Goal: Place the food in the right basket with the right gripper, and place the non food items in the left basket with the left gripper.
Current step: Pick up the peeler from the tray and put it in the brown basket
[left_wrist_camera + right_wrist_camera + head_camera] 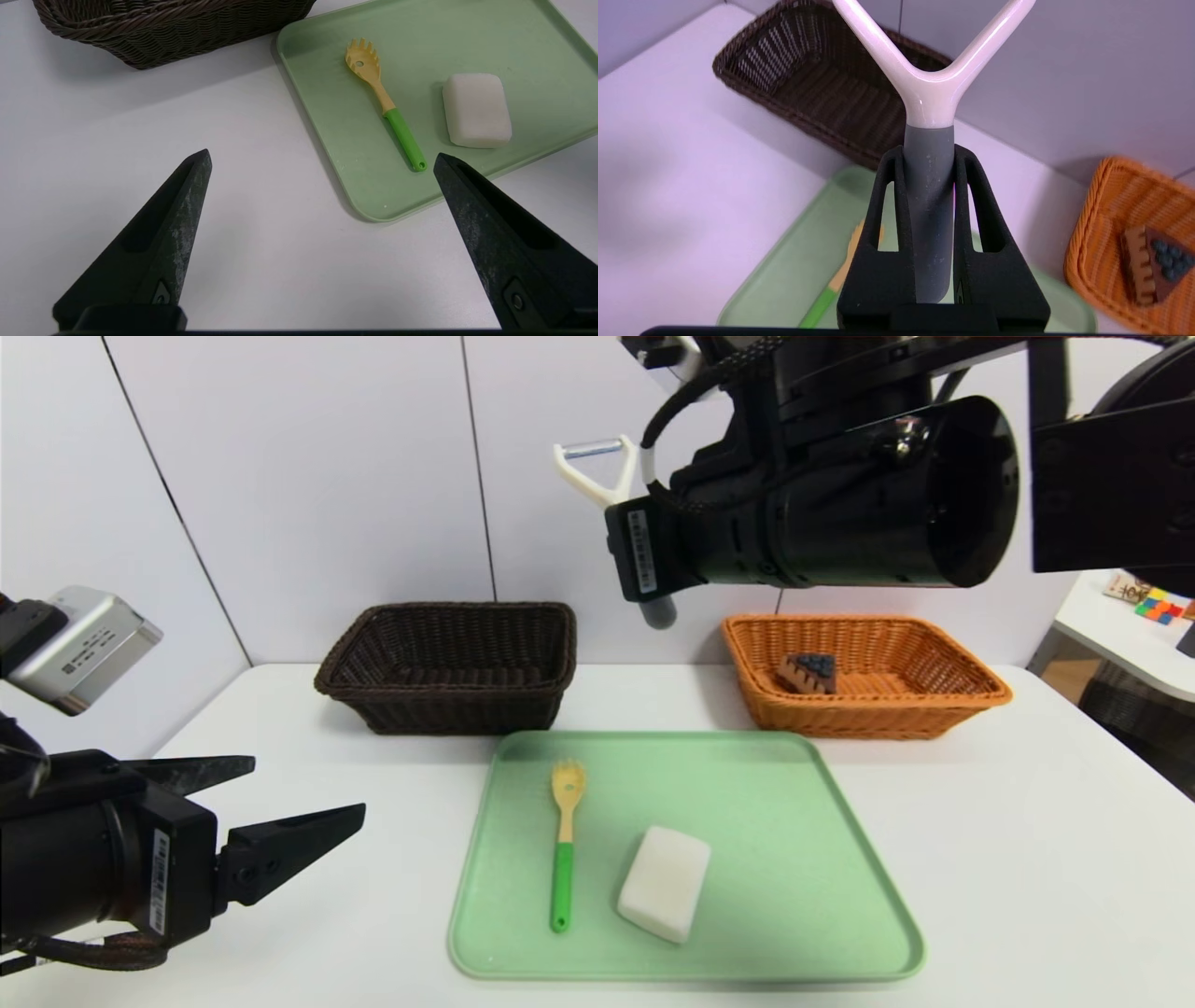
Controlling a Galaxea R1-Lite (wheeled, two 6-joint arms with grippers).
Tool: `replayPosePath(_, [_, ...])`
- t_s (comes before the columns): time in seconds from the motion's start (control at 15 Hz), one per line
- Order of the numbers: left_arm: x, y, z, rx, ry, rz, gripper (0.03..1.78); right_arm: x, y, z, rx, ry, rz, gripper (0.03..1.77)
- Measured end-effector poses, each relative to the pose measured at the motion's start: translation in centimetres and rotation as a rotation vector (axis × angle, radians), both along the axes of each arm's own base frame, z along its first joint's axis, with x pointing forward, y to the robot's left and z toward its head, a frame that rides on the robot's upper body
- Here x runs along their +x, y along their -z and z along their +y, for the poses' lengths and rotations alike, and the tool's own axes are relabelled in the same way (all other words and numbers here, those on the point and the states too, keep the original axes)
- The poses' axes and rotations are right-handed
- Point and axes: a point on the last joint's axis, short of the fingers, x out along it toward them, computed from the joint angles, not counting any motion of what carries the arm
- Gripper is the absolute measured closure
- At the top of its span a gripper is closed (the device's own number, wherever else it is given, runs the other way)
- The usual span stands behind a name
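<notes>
Head view: the green tray (766, 859) lay on the white worktop (373, 915), with the dark brown basket (448, 709) beyond it at the far left and the orange basket (868, 714) at the far right. A cake slice (810, 673) topped with dark berries sat in the left part of the orange basket. On the tray, the pasta fork (564, 849) lay in the left part, green handle toward the near side and tined head toward the far side; a white block (665, 884) with rounded edges lay to its right, apart from it. The right end effector (651, 555) was raised above the level of the baskets, between them, carrying the peeler (607, 485) with its white forked head up and its grey handle end down. The left end effector (309, 784) was over the worktop left of the tray, fingers wide apart. Left wrist view: both fingers (187, 200) were spread with nothing between them; the fork and the white block lay on the tray beyond. Right wrist view: the end effector was narrow, closed on the peeler's grey handle, a finger against each side. The brown basket showed beyond the peeler, and the cake slice rested inside the orange one.
</notes>
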Motion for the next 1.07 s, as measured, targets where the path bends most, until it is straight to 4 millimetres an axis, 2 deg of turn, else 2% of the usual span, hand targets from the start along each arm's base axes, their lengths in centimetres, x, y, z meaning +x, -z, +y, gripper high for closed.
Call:
replayPosePath(0.27, [0.0,0.3,0.0,0.005,0.002,0.009,0.12,2.4,1.1,2.5,0.057,-0.026,-0.106,1.55])
replayPosePath(0.6, [0.0,0.4,0.0,0.006,0.002,0.014,0.12,5.6,3.7,6.0,0.116,-0.068,-0.187,1.55])
replayPosePath(0.8, [0.0,0.7,0.0,0.008,-0.001,0.022,0.12,7.9,5.3,7.3,0.125,-0.114,-0.251,1.55])
replayPosePath(1.07, [-0.1,1.3,0.1,0.016,-0.002,0.037,0.12,10.5,8.6,8.1,0.097,-0.127,-0.235,1.55])
